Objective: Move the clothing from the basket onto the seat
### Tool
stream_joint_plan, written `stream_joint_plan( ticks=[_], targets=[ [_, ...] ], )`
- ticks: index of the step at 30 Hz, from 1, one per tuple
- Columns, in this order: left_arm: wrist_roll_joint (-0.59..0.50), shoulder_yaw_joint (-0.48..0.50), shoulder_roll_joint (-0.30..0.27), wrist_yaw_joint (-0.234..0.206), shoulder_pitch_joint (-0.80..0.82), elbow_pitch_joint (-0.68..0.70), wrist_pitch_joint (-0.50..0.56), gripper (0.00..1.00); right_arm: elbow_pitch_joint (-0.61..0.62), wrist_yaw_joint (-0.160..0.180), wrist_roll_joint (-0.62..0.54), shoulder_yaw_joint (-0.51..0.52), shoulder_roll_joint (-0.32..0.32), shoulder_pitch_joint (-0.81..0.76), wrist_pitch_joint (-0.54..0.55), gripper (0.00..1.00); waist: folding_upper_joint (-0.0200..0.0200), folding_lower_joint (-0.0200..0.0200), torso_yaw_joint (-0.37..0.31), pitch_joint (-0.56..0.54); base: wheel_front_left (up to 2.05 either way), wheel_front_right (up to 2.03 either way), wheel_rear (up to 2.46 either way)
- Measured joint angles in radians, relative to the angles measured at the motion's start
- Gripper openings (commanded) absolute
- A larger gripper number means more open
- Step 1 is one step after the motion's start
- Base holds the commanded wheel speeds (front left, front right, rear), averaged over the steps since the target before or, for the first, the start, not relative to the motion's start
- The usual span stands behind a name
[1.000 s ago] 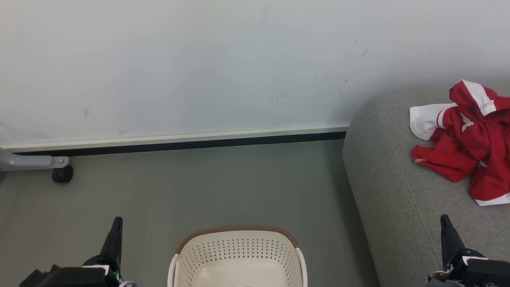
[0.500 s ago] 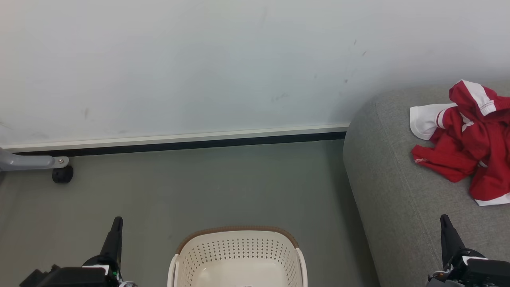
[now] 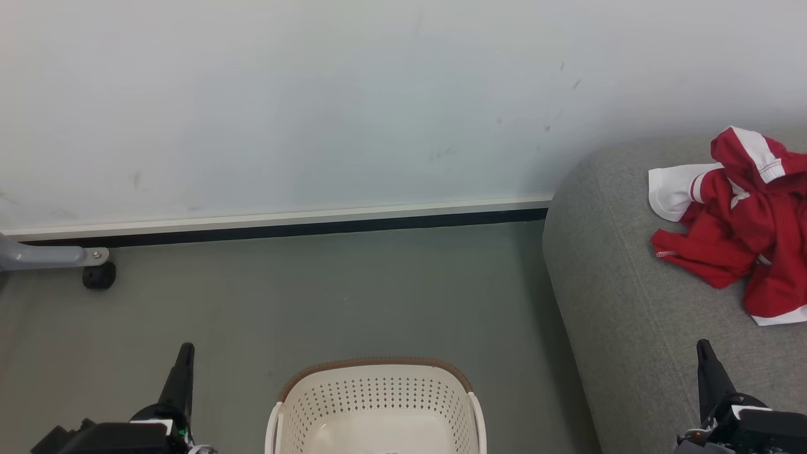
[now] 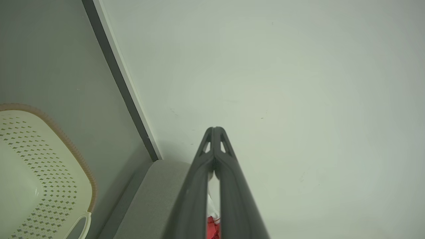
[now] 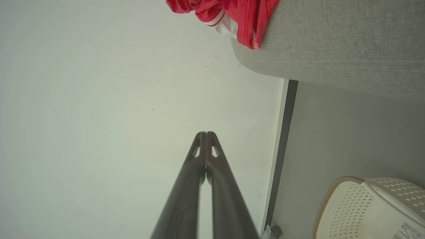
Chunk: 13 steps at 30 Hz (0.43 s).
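The clothing (image 3: 737, 246) lies heaped on the seat (image 3: 618, 328), ahead of my right gripper (image 3: 703, 350) and a little to its right, long axis running away from it. That arm is nearer; my left gripper (image 3: 185, 353) sits well apart, past the basket (image 3: 378, 391), whose visible part looks empty. Both grippers are pinched closed, holding nothing. The floor (image 3: 315, 302) ahead gives room.

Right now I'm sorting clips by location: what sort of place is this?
Likely a living room, perhaps a mock-up: a sofa with clothing on it, a basket on the floor, a bare wall.
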<state>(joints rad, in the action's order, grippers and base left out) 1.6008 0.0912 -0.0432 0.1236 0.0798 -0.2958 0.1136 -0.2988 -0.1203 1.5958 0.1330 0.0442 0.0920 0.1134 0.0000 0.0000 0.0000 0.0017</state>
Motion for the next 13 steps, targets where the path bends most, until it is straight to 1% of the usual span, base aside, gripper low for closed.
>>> stream_joint_plan(
  ticks=[13],
  targets=[
    [0.000, 0.000, 0.000, 0.000, 0.000, 0.000, 0.000, 0.00, 0.000, 0.000, 0.000, 0.000, 0.000, 0.000, 0.000, 0.00, 0.0000, 0.0000, 0.000, 0.000, 0.00, 0.00, 0.00]
  ],
)
